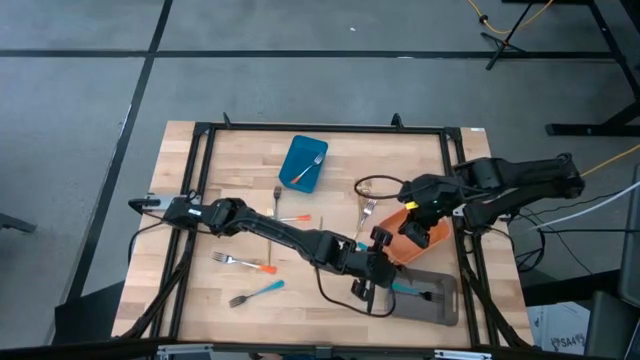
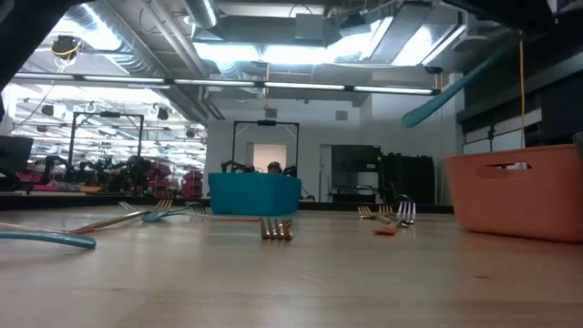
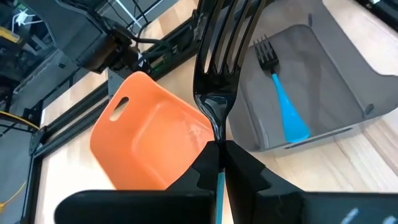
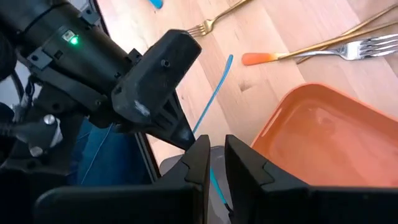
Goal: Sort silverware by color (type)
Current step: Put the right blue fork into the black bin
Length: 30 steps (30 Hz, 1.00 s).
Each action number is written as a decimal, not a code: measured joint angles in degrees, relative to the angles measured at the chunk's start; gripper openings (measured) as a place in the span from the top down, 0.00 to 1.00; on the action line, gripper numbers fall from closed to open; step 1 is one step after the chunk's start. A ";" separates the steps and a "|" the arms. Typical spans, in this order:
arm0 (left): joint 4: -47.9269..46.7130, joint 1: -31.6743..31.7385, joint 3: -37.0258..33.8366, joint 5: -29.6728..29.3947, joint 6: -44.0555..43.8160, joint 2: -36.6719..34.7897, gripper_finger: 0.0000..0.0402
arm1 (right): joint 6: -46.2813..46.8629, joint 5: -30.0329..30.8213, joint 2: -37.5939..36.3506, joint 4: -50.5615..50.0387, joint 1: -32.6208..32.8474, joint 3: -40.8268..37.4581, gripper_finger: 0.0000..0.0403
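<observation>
Butcher-block table (image 1: 250, 160): left fingers (image 3: 217, 155) clenched on slim glossy fork (image 3: 217, 56); right fingers (image 4: 214, 168) slightly open.

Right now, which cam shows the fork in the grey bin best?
Left wrist view: the blue-handled fork lies unobstructed in the grey bin, tines and handle clear. High view shows its blue handle and dark tines beside the left arm. Low view doesn't show it; right wrist view shows only a sliver of its blue handle.

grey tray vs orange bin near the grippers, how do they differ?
The grey tray lies flat on the table; the orange bin sits flat too. The grey tray holds a blue-handled fork; the orange bin looks empty. The tray is shallow, the bin deeper with a handle slot. Both sit on the table's right side.
</observation>
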 joint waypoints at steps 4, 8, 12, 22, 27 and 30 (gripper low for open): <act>0.05 0.20 0.00 -0.04 -0.03 0.00 0.98 | 0.10 -0.91 0.25 0.15 0.00 0.00 0.90; 0.03 0.24 0.00 0.37 -0.05 0.00 0.98 | 0.16 -3.21 1.02 -0.03 0.00 0.00 0.88; 0.06 0.28 0.00 0.47 -0.09 0.00 0.98 | 0.23 -4.07 2.27 -0.13 0.00 0.00 0.79; 0.51 0.26 0.00 0.36 -0.05 0.00 0.98 | -0.03 -1.83 5.32 1.00 -0.85 0.00 0.58; 0.89 -0.14 0.00 -2.65 -0.02 0.00 0.98 | 0.82 -3.48 8.01 -0.48 -4.50 0.00 0.60; 1.26 -0.48 0.00 -4.47 0.01 0.00 0.98 | 0.78 -6.77 9.55 -0.96 -7.24 0.00 0.61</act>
